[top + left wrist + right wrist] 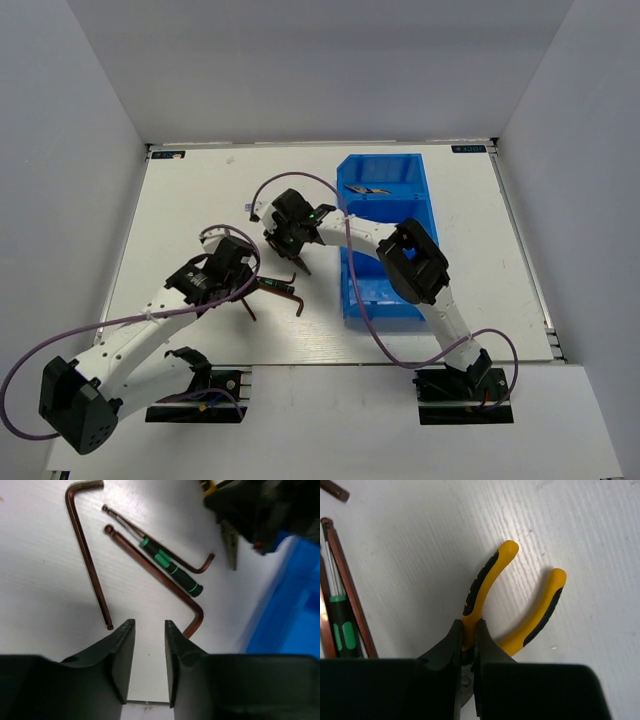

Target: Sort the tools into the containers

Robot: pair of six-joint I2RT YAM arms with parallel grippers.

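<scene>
Yellow-and-black-handled pliers (pixel 490 580) are held by one handle in my shut right gripper (pixel 468 625), close over the white table, left of the blue bin (pixel 385 300). In the top view the right gripper (pixel 293 250) is beside the bin's middle compartment. My left gripper (pixel 150 626) is open and empty, just short of several tools on the table: two brown L-shaped hex keys (pixel 85 550) (pixel 155 575), a thin screwdriver with green marks (pixel 170 567) and another thin bent key (pixel 205 565). The left gripper also shows in the top view (pixel 250 287).
The bin's far compartment holds a small tool (pixel 368 189). Purple cables (pixel 300 180) loop over the table by both arms. The right gripper's body (pixel 255 510) hangs close above the tools in the left wrist view. Grey walls surround the table.
</scene>
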